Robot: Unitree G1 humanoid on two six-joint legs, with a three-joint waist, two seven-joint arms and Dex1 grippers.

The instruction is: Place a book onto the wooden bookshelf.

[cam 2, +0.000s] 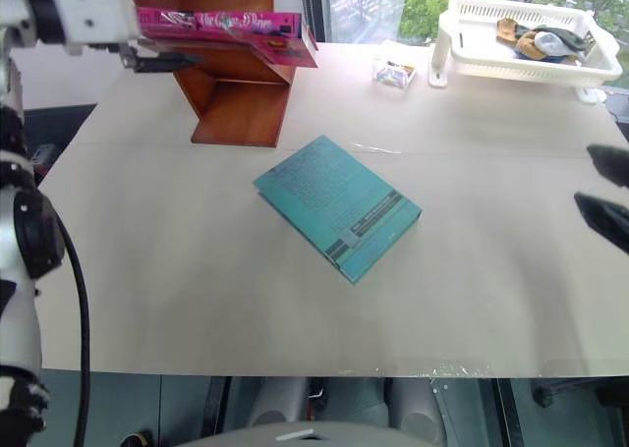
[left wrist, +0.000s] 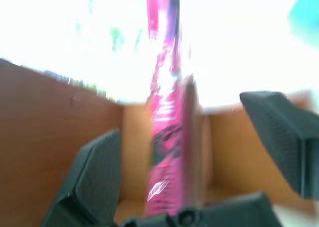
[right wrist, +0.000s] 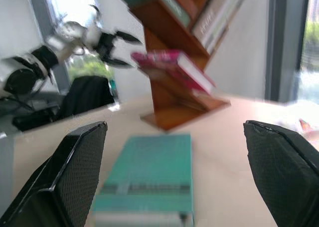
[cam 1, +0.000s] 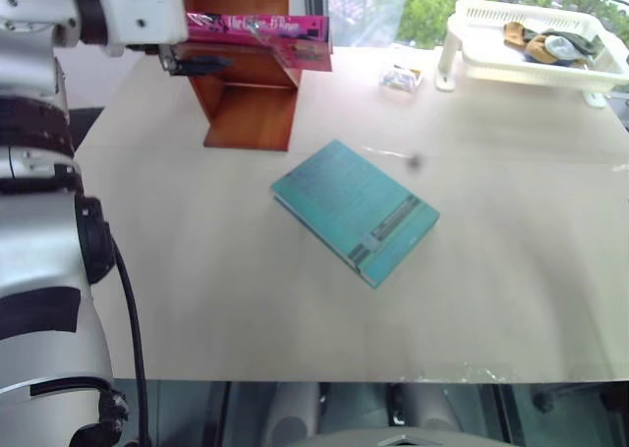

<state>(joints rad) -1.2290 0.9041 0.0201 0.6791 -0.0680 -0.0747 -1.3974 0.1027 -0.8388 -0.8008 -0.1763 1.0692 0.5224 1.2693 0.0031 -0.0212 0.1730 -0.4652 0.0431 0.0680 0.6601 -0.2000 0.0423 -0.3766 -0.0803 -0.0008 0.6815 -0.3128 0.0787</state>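
The book (cam 1: 257,32), a magenta-pink paperback, lies flat on a board of the wooden bookshelf (cam 1: 251,103) at 11 o'clock on the table (cam 1: 511,300), its near corner jutting past the shelf's slanted side; the left gripper (right wrist: 115,47) hangs just beside the book's 9 o'clock end, its 2 fingers (left wrist: 94,172) spread wide on either side of the book's edge without clamping it; the right gripper (cam 2: 601,194) sits at 3 o'clock, its fingers wide apart and empty; a teal-green book (cam 1: 354,209) lies mid-table; a white basket (cam 1: 536,44) stands at 1 o'clock.
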